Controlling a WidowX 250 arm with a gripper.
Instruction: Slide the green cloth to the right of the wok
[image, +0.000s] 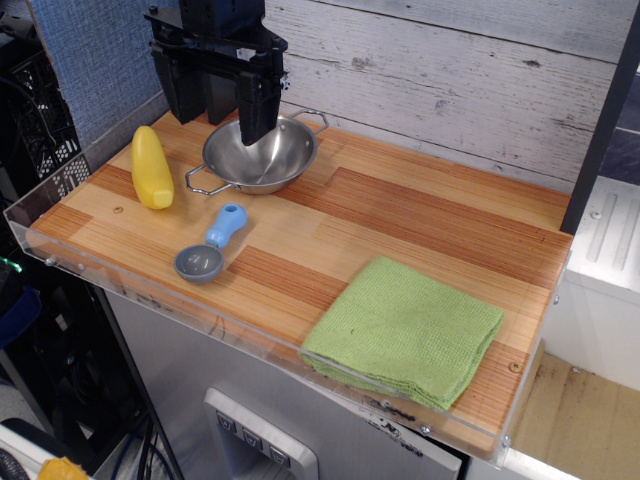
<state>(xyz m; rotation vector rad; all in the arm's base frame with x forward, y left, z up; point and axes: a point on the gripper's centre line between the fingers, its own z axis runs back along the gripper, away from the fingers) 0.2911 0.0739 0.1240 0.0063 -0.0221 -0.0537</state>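
Observation:
The green cloth (405, 330) lies flat and folded on the front right of the wooden table top, close to the front edge. The wok (275, 160), a shiny steel bowl with two wire loop handles, sits at the back left. My black gripper (220, 112) hangs over the back left of the table, well above and partly in front of the wok's left rim. Its two fingers stand apart with nothing between them. The gripper is far from the cloth.
A yellow plastic object (152, 168) lies left of the wok. A small grey-and-blue scoop (212, 245) lies in front of the wok. A clear plastic rim (250, 345) runs along the table's front and left edges. A plank wall stands behind.

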